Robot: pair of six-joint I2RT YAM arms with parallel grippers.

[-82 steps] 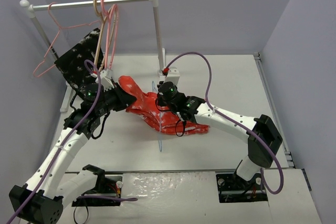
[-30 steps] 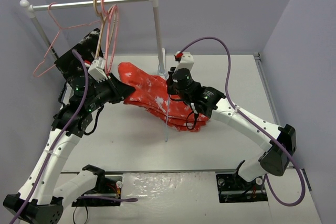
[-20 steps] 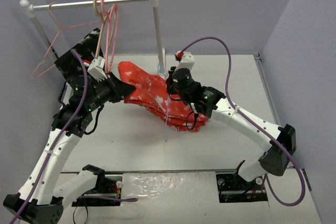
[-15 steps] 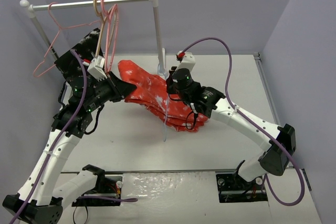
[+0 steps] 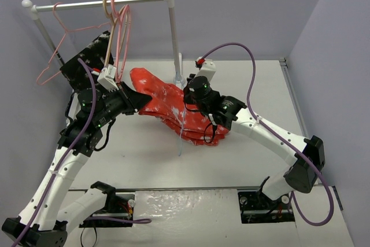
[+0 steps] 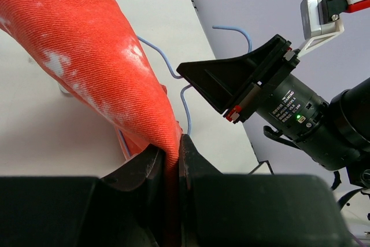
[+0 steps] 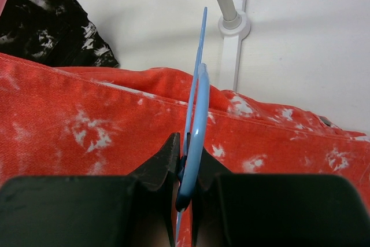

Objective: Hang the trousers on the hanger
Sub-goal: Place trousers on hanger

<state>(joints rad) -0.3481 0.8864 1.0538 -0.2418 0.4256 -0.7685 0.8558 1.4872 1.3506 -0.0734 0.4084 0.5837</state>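
Note:
The red-orange trousers [image 5: 165, 105] with white speckles hang lifted above the table between the two arms. My left gripper [image 5: 128, 101] is shut on their left end, the cloth pinched between its fingers [image 6: 171, 160]. My right gripper [image 5: 186, 103] is shut on the light-blue wire hanger [image 7: 195, 120], which it holds edge-on over the cloth; the wire's lower end [image 5: 180, 143] pokes out below the trousers. In the left wrist view the blue hanger hook [image 6: 234, 29] curls beside the right arm's wrist camera [image 6: 277, 93]. The trousers [image 7: 92, 125] fill the right wrist view below the hanger.
A white clothes rail [image 5: 98, 3] stands at the back with a thin pink wire hanger [image 5: 60, 39] and thicker pink and beige hangers [image 5: 118, 24] on it. A black white-speckled garment [image 5: 87, 67] hangs beneath. The rail's right post [image 5: 173, 39] stands close behind the right gripper.
Over the earlier frames both arms lifted the trousers and hanger up and back toward the rail. In the last second the hanger has shifted slightly; both grips hold.

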